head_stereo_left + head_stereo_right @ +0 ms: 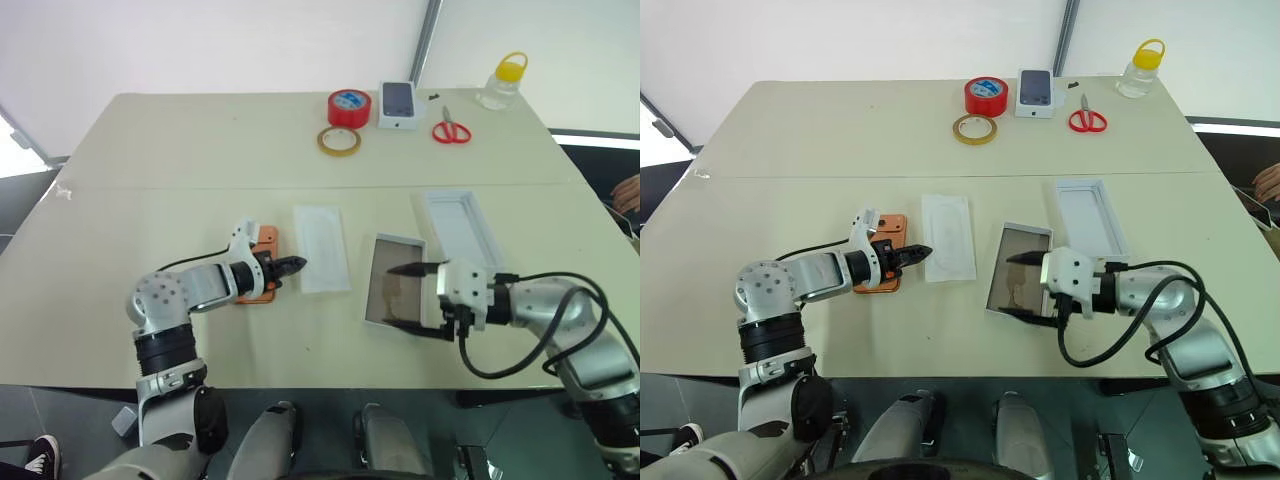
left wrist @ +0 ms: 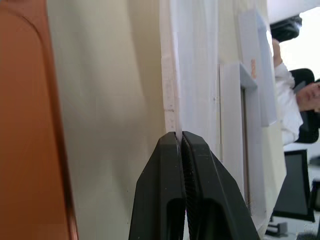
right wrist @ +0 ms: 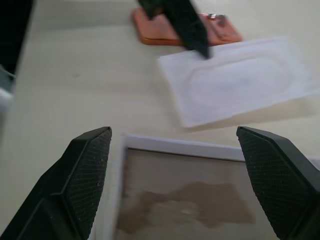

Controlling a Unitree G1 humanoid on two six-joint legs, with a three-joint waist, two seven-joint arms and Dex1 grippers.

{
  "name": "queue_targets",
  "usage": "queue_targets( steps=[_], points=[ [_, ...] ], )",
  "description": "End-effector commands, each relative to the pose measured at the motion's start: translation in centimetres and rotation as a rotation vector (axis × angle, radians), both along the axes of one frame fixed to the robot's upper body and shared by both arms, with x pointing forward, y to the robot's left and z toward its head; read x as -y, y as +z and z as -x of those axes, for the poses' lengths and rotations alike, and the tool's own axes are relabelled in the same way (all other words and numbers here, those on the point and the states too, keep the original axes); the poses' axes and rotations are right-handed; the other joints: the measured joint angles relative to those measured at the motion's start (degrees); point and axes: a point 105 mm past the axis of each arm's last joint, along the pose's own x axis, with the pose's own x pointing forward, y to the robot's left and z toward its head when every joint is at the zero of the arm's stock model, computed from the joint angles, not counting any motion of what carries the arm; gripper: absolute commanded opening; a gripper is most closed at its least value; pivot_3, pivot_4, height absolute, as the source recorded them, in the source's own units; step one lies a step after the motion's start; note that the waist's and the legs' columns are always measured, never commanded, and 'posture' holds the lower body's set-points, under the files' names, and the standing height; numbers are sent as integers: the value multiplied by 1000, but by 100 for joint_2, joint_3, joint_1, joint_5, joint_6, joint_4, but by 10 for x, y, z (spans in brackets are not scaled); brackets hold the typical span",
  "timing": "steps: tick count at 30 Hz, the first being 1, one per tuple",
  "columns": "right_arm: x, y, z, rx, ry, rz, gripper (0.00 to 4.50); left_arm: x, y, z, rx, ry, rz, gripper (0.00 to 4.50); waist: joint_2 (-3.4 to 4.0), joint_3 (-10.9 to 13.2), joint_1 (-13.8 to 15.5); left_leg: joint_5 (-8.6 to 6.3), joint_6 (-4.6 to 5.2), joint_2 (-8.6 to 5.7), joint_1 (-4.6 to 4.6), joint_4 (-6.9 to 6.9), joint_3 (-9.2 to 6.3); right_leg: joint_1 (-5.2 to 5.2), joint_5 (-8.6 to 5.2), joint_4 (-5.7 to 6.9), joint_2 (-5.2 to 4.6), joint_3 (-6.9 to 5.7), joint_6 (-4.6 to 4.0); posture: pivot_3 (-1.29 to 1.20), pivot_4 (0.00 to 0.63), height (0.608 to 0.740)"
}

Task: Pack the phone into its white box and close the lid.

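Beige desk (image 1: 180, 140), phone, box, lid.
Left fingers (image 1: 298, 266) closed beside phone (image 1: 262, 272); right fingers (image 1: 407, 298) spread above box (image 1: 392, 281).

Along the far edge of your bench (image 1: 150, 200) you have a red tape roll (image 1: 349, 107) with a tan tape ring (image 1: 339, 140) just in front of it. Beside the red roll sits a small white box printed with a dark phone (image 1: 397, 104), then red-handled scissors (image 1: 451, 129) and a clear bottle with a yellow cap (image 1: 503, 82). Nearer you lies 1 flat white card (image 1: 322, 247).
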Motion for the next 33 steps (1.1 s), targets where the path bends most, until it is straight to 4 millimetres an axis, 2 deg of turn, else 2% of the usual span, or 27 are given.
queue_targets(
  steps=[1, 4, 6, 7, 10, 14, 15, 16, 19, 22, 27, 29, 32, 33],
  points=[
    [2, -4, 4, -26, 14, 73, 4217, 3, 20, 0, 105, -41, -29, 95, -1, 0, 11, 0, 0, 0, 0, 0, 0, 0, 0, 0, 0, 0, 0, 0, 150, 740],
    [14, -27, 5, -45, 13, 217, 4217, 5, 24, 1, 150, -53, -36, 95, -4, 2, 23, 0, -1, -2, 0, 0, 0, 1, 0, -2, -1, 0, 0, 0, 150, 740],
    [18, -35, 3, -55, 7, 239, 4217, 7, 27, 1, 188, -55, -42, 95, -5, 3, 26, 0, -1, -2, -1, -1, 0, 1, 0, -4, -2, -1, 0, 0, 150, 740],
    [17, -35, 1, -58, 0, 223, 3956, 8, 28, 1, 194, -58, -37, 34, -5, 3, 28, 1, -2, -2, -1, -1, 0, 2, 0, -5, -2, -1, 0, 0, 150, 740],
    [16, -34, -6, -45, -12, 203, 2897, 8, 32, 0, 206, -57, -20, 0, -6, 3, -11, 1, -2, 0, 0, -1, 1, 0, 0, -3, -1, 0, 0, 0, 150, 740],
    [10, -24, -11, -10, 2, 173, 882, 3, 37, -5, 237, -1, 22, 0, -7, 4, 7, 1, -2, 1, 0, -1, 0, 0, 0, -1, 1, -1, 0, 0, 150, 740],
    [8, -19, -13, 7, 7, 165, 246, 2, 38, -6, 231, 8, 47, 0, -8, 5, 4, 1, -2, 0, -1, 0, 0, 0, 0, -1, -1, -1, 0, 0, 150, 740],
    [7, -17, -15, 21, 13, 162, 64, 1, 40, -7, 224, 14, 66, 0, -8, 5, 6, 1, -2, 0, -1, 2, 1, 1, 0, -2, 0, 0, 0, 0, 150, 740],
    [3, -11, -22, 67, 26, 157, 64, -2, 48, -11, 204, 38, 145, 0, -9, 5, 10, 1, -2, 0, 0, 0, -1, 1, 0, -2, 0, -2, 0, 0, 150, 740],
    [-8, -8, -34, 121, 55, 150, 64, 0, 64, -14, 195, 28, 266, 0, -19, 11, 1, 1, -2, 0, -1, 3, 0, 1, 1, -2, 0, -2, 2, 0, 150, 740],
    [-25, -7, -56, 201, 101, 158, 64, 7, 74, -19, 174, 24, 324, 0, -20, 12, -4, 4, -8, 0, -1, 4, 0, -1, 2, -1, 1, -2, 4, 0, 150, 740],
    [-24, -10, -60, 200, 112, 178, 64, 8, 73, -19, 166, 24, 312, 0, -21, 12, 1, 5, -9, -1, -2, 4, 0, -1, 2, -1, 1, -2, 4, 0, 150, 740],
    [-19, -3, -65, 190, 78, 148, 64, 8, 72, -18, 171, 28, 291, 0, -21, 12, 5, 5, -9, -2, -4, 5, 0, -1, 2, -2, 0, -2, 5, 0, 150, 740],
    [-16, 1, -66, 148, 53, 107, 293, 8, 71, -16, 170, 27, 290, 0, -21, 12, 4, 5, -9, -2, -4, 5, 0, -2, 3, -2, 0, -2, 5, 0, 150, 740]
  ],
)
